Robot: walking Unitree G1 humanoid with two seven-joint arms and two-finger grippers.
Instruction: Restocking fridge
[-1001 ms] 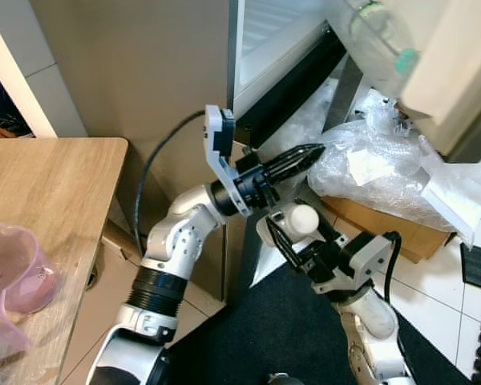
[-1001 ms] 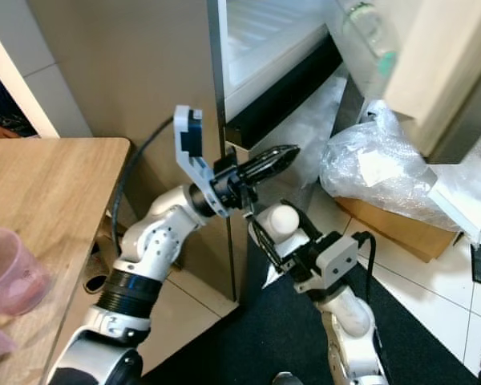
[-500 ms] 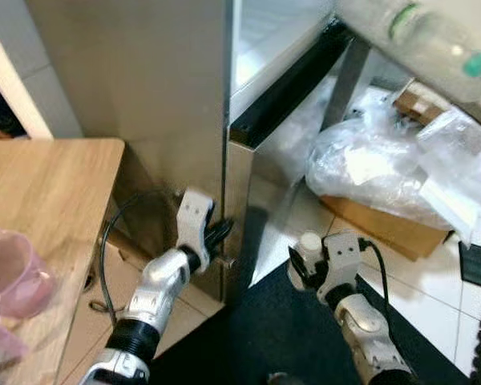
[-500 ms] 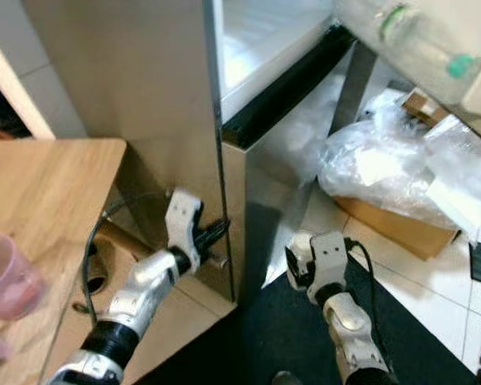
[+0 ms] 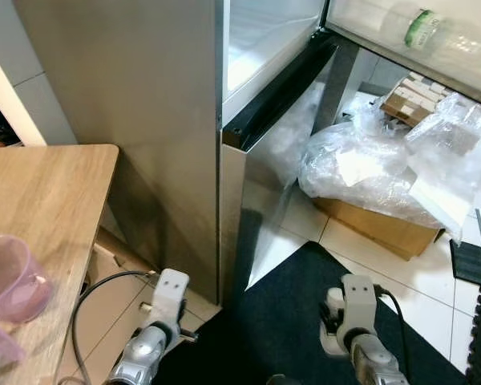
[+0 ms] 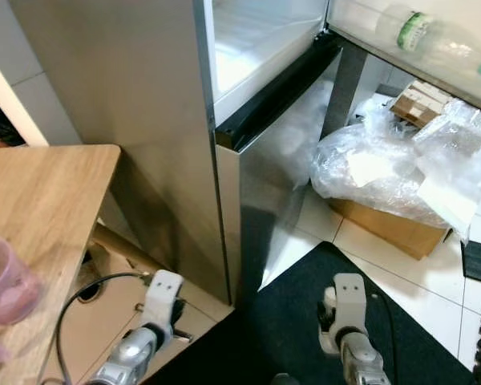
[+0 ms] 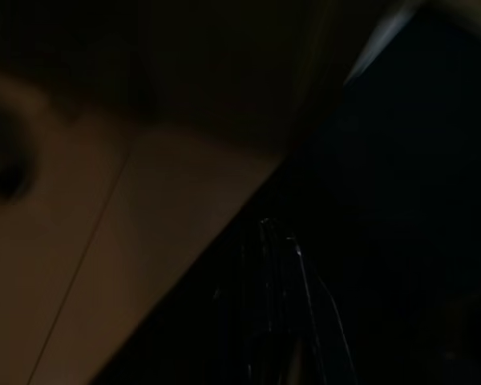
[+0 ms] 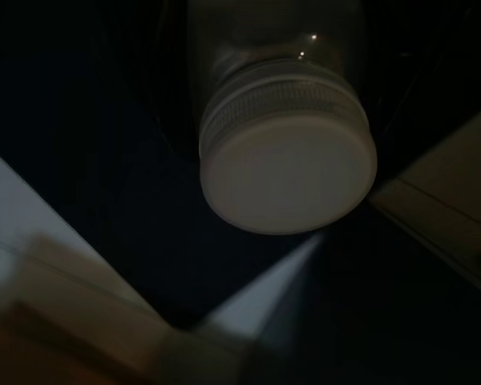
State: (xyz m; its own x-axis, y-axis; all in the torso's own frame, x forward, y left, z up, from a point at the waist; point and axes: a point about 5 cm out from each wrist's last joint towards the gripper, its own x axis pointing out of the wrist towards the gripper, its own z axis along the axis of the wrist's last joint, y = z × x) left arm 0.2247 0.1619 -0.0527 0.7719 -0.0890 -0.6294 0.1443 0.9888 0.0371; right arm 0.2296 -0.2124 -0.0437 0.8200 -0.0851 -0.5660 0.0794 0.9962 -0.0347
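The steel fridge (image 5: 168,104) stands ahead with its upper door open onto a bright white interior (image 5: 264,32). A clear bottle with a green label (image 5: 421,28) lies in the open door's shelf at the top right. My right gripper (image 8: 289,96) hangs low over the dark mat, shut on a clear bottle with a white cap (image 8: 289,172). That cap (image 5: 333,300) peeks out beside the right wrist (image 5: 357,301). My left arm (image 5: 164,301) hangs low by the fridge's bottom corner. The left wrist view is very dark, with floor and mat dimly visible.
A wooden table (image 5: 40,200) with a pink plastic jug (image 5: 8,281) is at the left. Crumpled plastic bags (image 5: 369,160) lie on a cardboard box (image 5: 377,228) right of the fridge. A dark mat (image 5: 280,321) covers the tiled floor. A black cable (image 5: 96,289) loops by the left arm.
Both arms have dropped from chest height in front of the fridge down to near the floor. The right gripper still holds the white-capped bottle. The camera has shifted a little.
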